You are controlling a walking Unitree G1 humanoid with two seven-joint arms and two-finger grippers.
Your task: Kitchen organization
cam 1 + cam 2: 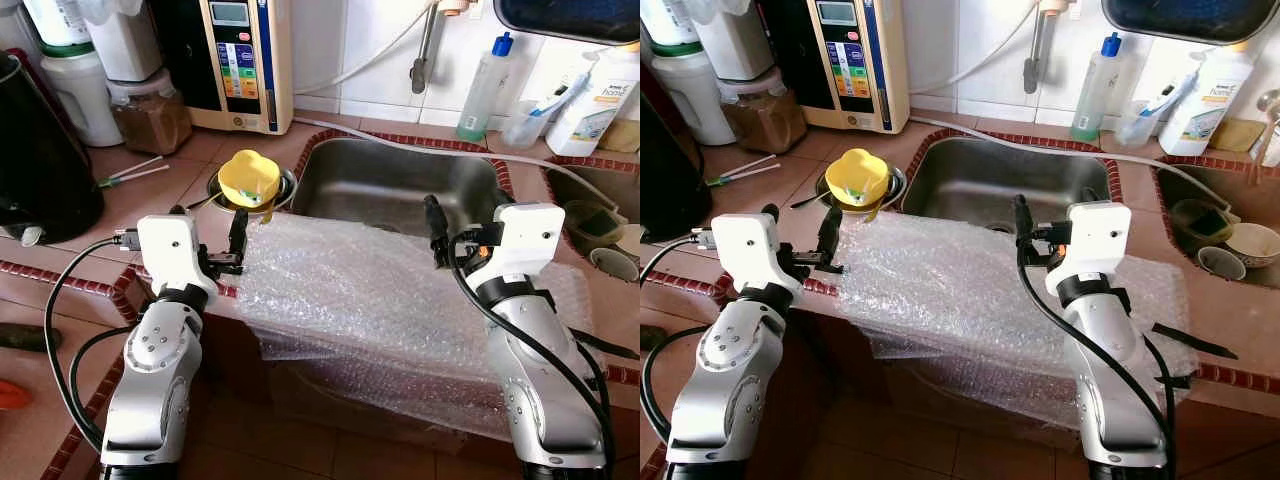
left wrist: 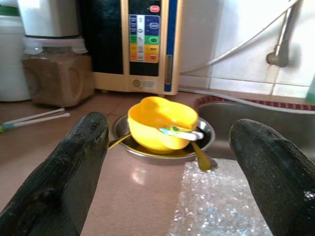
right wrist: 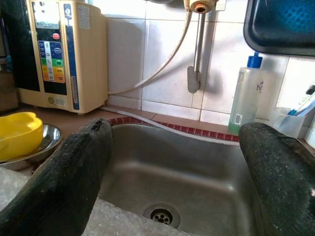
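A yellow bowl (image 1: pixel 248 177) with a small green-and-white utensil (image 2: pixel 182 132) in it sits in a shallow steel dish (image 2: pixel 123 143) on the brown counter, left of the steel sink (image 1: pixel 400 185). A sheet of bubble wrap (image 1: pixel 370 290) lies over the sink's front edge and hangs down the counter face. My left gripper (image 1: pixel 208 225) is open, just short of the bowl, at the wrap's left corner. My right gripper (image 1: pixel 468 215) is open above the wrap, facing the sink basin and its drain (image 3: pixel 161 215). Neither gripper holds anything.
A cream water machine (image 1: pixel 240 60), a jar of brown powder (image 1: pixel 150 110) and a black kettle (image 1: pixel 40 150) stand at the back left. Chopsticks (image 1: pixel 135 172) lie on the counter. The tap (image 1: pixel 425 50), soap bottles (image 1: pixel 485 85) and cups (image 1: pixel 1240 245) sit behind and right.
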